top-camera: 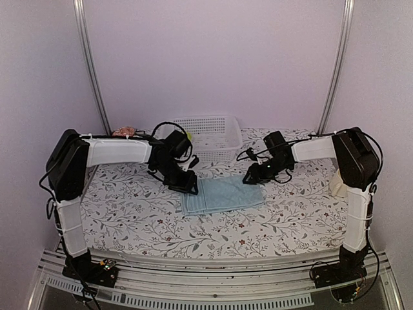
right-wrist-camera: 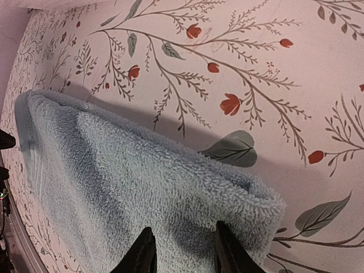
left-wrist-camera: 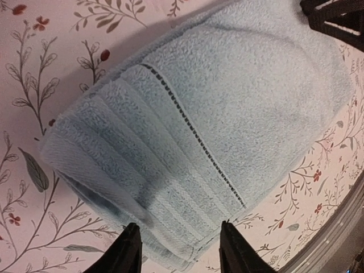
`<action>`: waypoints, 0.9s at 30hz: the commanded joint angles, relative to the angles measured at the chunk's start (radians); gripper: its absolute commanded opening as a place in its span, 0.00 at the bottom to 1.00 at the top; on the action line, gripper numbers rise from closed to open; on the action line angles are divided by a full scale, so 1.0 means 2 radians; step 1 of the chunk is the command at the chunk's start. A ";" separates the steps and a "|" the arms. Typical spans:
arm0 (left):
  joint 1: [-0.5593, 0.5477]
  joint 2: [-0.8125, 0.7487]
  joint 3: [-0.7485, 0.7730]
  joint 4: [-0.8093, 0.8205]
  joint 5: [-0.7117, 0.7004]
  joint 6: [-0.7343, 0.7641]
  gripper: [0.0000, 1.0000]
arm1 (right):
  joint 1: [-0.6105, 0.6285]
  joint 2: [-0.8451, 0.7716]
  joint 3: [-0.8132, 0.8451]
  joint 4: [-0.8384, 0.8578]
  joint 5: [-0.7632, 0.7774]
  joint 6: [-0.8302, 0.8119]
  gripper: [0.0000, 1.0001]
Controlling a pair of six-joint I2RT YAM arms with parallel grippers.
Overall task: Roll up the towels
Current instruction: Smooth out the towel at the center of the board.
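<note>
Fingers of the left gripper (left-wrist-camera: 181, 253) straddled the light blue towel (left-wrist-camera: 227, 114) at bottom centre, grip impossible to tell; right gripper (right-wrist-camera: 183, 253) straddled its raised edge, also bottom centre.

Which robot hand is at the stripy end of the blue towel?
The left fingers: the blue towel shows ribbed stripes there. The right fingers sit at its plain fluffy end.
</note>
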 commanded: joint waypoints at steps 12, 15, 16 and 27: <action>0.000 0.015 -0.038 0.007 0.004 -0.010 0.42 | 0.000 -0.003 -0.021 0.011 0.009 0.007 0.36; -0.001 0.014 -0.042 0.012 0.005 -0.011 0.35 | 0.000 -0.004 -0.023 0.012 0.009 0.007 0.36; -0.001 0.014 -0.044 0.014 0.006 -0.012 0.33 | 0.000 -0.004 -0.024 0.012 0.010 0.007 0.36; -0.003 0.006 -0.055 0.019 0.016 -0.020 0.02 | 0.000 -0.001 -0.025 0.011 0.013 0.006 0.36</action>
